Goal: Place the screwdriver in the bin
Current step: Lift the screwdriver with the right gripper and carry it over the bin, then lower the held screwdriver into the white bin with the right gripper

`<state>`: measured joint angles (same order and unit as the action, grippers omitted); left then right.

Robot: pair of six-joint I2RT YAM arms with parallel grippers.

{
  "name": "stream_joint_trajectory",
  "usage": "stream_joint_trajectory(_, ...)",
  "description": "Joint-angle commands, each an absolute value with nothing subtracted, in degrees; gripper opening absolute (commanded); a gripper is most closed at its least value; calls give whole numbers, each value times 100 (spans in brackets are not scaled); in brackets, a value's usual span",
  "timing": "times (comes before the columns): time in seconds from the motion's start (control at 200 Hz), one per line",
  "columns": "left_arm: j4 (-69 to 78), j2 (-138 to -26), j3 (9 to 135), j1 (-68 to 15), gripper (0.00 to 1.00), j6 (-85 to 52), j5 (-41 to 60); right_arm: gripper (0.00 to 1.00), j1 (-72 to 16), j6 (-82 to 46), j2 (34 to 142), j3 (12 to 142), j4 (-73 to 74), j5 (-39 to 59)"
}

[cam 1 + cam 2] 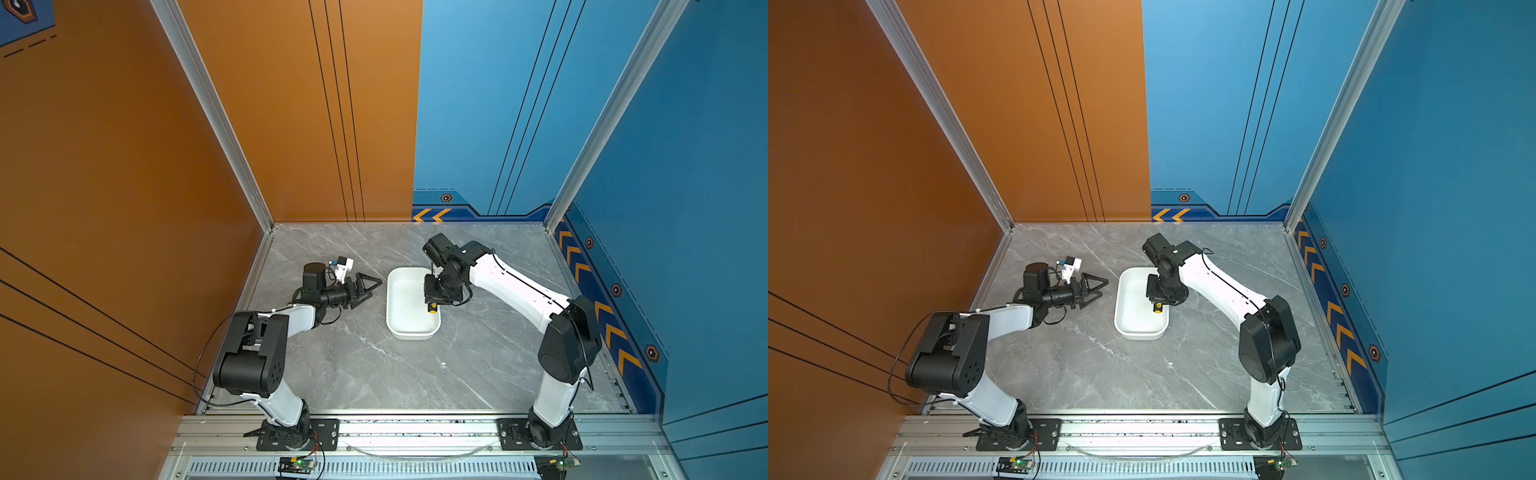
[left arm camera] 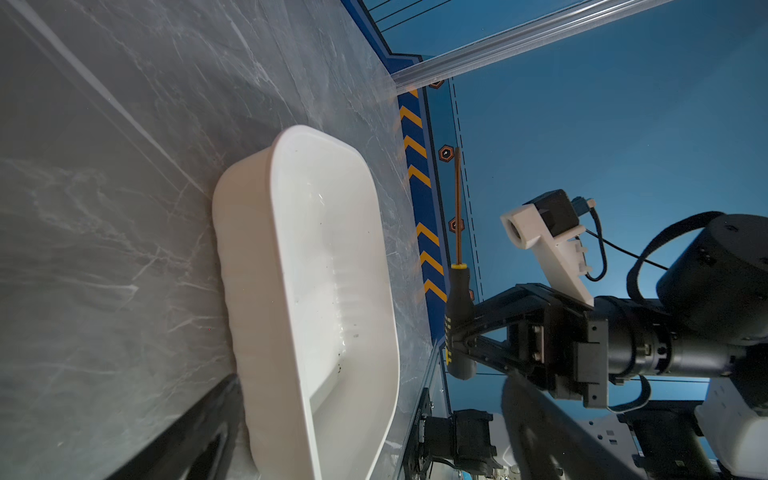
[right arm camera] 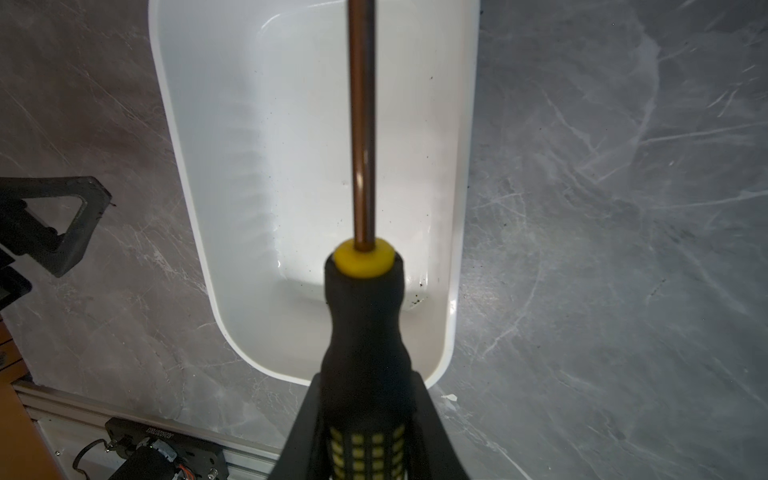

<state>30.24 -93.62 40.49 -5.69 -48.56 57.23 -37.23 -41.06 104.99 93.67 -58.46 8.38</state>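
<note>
Reach first: the right arm rises from its base at the near edge, folds at the elbow and stretches its white forearm toward the middle, where the wrist turns down so the right gripper hangs over the bin. We see its jaws pressed onto the black, yellow-dotted handle of the screwdriver, pinching it from both sides. The tool is held about level, lengthwise along the bin and over its right half, with a clear gap between it and the rim. In both top views the gripper body hides most of it, and only the yellow-orange end cap shows on the near side. The thin shaft runs toward the bin's far end. The left arm lies low on the left, its forearm aimed at the bin. The left gripper sits just beside the bin's far left corner with its jaws spread around nothing. We note small dark specks on the bin's white floor. The bin rests on a grey marbled tabletop, walled in orange on the left and blue on the right.
</note>
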Motion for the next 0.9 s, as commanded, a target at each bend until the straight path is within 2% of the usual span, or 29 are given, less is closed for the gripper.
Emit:
stream_joint_trajectory(0.0,3050,-9425,3951,-613,98,-4834,5700,0,-3888,-4496,10328,9212,-5451,535)
stream_joint_trajectory(0.415,3048,-9467,3886,-623,98,-4782,5698,0,-4414,-4714,10877,9226,-5284,497)
stream_joint_trajectory(0.896,3050,-9475,3833,-623,98,-4772,5686,0,-4522,-4779,11137,9046,-5112,527)
